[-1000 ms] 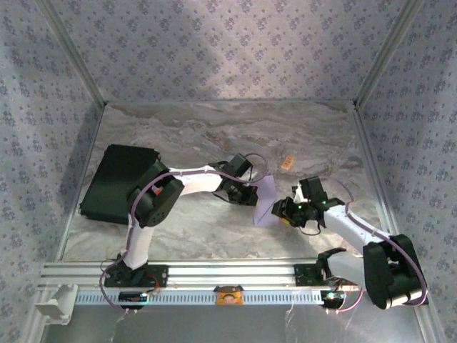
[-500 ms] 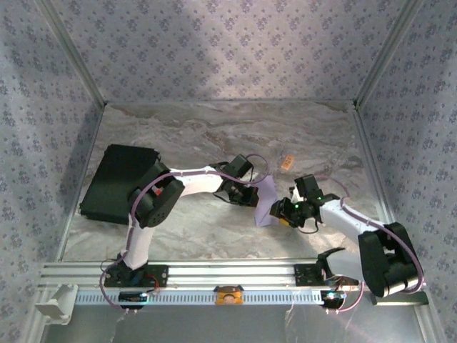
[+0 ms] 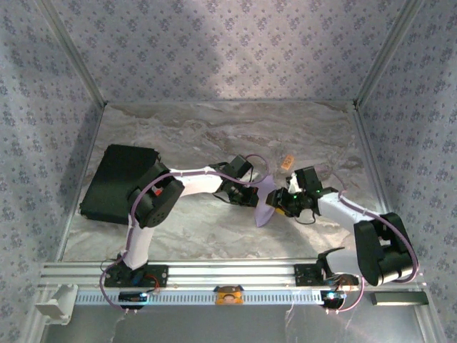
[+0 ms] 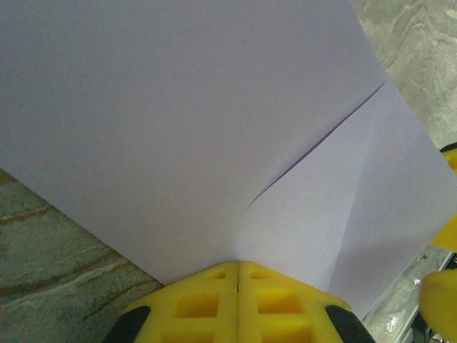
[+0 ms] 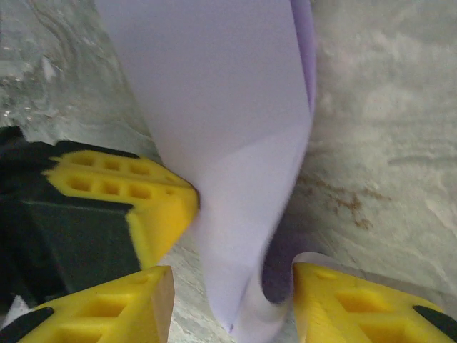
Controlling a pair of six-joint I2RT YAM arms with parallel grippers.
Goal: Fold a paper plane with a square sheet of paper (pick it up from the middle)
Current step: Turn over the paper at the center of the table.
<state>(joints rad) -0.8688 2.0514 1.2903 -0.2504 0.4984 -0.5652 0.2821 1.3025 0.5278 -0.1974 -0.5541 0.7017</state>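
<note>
The right gripper [image 5: 230,286] has advanced left and now straddles, jaws apart, the partly folded square sheet of paper [image 4: 178,107] clamped mid-table by the left gripper [image 4: 238,275]; judged mid-fold, so next close and crease.

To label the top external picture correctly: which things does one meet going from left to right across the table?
black rectangular pad → left gripper → folded lavender paper → right gripper
</note>
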